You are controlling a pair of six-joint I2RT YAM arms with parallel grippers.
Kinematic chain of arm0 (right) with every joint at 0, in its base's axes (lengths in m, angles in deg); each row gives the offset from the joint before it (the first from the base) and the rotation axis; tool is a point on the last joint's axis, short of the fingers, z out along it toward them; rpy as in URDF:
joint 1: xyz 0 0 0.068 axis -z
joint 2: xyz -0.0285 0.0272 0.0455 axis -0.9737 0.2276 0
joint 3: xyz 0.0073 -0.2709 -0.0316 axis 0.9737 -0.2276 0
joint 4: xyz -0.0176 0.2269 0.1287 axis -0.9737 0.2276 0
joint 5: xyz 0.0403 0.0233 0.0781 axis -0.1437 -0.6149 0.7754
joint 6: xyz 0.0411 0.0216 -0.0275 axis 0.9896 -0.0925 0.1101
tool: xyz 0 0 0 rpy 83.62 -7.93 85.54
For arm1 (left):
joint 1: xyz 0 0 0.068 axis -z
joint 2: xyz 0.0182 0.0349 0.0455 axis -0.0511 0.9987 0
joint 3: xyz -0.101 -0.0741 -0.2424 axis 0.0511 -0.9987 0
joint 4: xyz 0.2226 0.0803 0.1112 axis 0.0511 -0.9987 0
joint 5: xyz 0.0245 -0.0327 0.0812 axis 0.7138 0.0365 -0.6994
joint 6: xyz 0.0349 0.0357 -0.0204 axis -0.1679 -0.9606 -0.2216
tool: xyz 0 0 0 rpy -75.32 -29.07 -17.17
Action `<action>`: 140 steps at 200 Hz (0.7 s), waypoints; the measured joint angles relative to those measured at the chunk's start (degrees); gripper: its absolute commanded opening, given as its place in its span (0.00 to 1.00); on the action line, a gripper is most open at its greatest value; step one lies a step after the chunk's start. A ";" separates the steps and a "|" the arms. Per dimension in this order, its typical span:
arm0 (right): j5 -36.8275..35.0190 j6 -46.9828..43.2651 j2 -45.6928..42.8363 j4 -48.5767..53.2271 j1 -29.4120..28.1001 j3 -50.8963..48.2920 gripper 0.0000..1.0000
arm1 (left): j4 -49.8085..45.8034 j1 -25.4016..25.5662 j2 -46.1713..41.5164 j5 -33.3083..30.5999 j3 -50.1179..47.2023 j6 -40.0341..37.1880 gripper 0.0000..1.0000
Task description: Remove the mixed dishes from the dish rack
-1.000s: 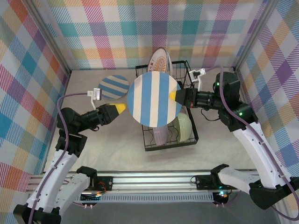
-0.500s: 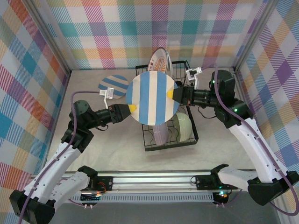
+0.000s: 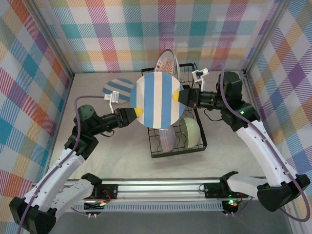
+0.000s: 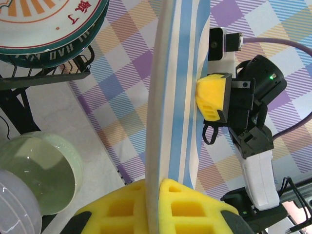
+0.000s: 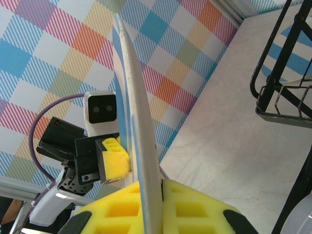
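Top external: left gripper [image 3: 138, 111], apart a second earlier, had clamped the blue-and-white striped plate [image 3: 158, 100]; right gripper [image 3: 178, 97] stayed gripping its opposite rim.

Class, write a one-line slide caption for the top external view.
Left hand and right hand pinch opposite edges of the blue-and-white striped plate over the dish rack.

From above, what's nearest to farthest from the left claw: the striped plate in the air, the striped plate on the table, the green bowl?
1. The striped plate in the air, pinched in the left claw.
2. The striped plate on the table, back left.
3. The green bowl, in the rack, right.
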 measured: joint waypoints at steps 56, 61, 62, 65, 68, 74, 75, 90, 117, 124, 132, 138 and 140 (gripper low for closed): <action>0.07 1.09 0.09 -0.98 0.02 -1.03 0.82 | 0.17 0.09 -0.17 -2.27 -0.28 0.37 0.00; -0.07 1.11 -0.04 -0.96 0.02 -1.20 0.90 | 0.11 0.09 -0.17 -2.62 -0.37 0.39 0.00; -0.11 1.14 -0.07 -0.96 0.02 -1.27 0.92 | 0.11 0.09 -0.15 -2.69 -0.37 0.42 0.00; -0.15 1.11 -0.17 -0.96 0.02 -1.38 0.95 | 0.13 0.09 -0.15 -2.91 -0.44 0.52 0.00; -0.33 1.11 -0.33 -0.94 0.02 -1.53 0.99 | 0.15 0.09 -0.15 -3.04 -0.46 0.57 0.00; -0.55 1.09 -0.66 -0.94 0.09 -1.79 0.99 | 0.24 0.09 -0.15 -3.37 -0.52 0.85 0.00; -0.57 1.09 -0.70 -0.92 0.11 -1.81 0.99 | 0.26 0.09 -0.15 -3.43 -0.52 0.83 0.00; -1.33 0.85 -2.10 -0.98 0.70 -2.67 0.99 | 1.70 0.09 -0.09 -3.82 -0.83 2.14 0.00; -3.93 -0.42 -5.42 -0.24 1.53 -3.78 0.99 | 4.11 0.09 -0.04 -5.29 -0.94 4.17 0.00; -4.87 -0.96 -6.45 -0.22 1.53 -4.04 0.99 | 4.24 0.09 -0.09 -6.03 -0.92 4.31 0.00; -5.77 -1.70 -7.69 -0.17 1.55 -4.50 0.99 | 4.07 0.09 -0.09 -7.02 -0.76 4.28 0.00; -6.25 -2.14 -8.63 -0.13 1.60 -4.92 0.99 | 3.63 0.09 -0.09 -7.72 -0.50 4.22 0.00; -6.43 -2.38 -9.05 -0.11 1.60 -5.11 0.99 | 3.30 0.09 -0.09 -8.04 -0.35 4.13 0.00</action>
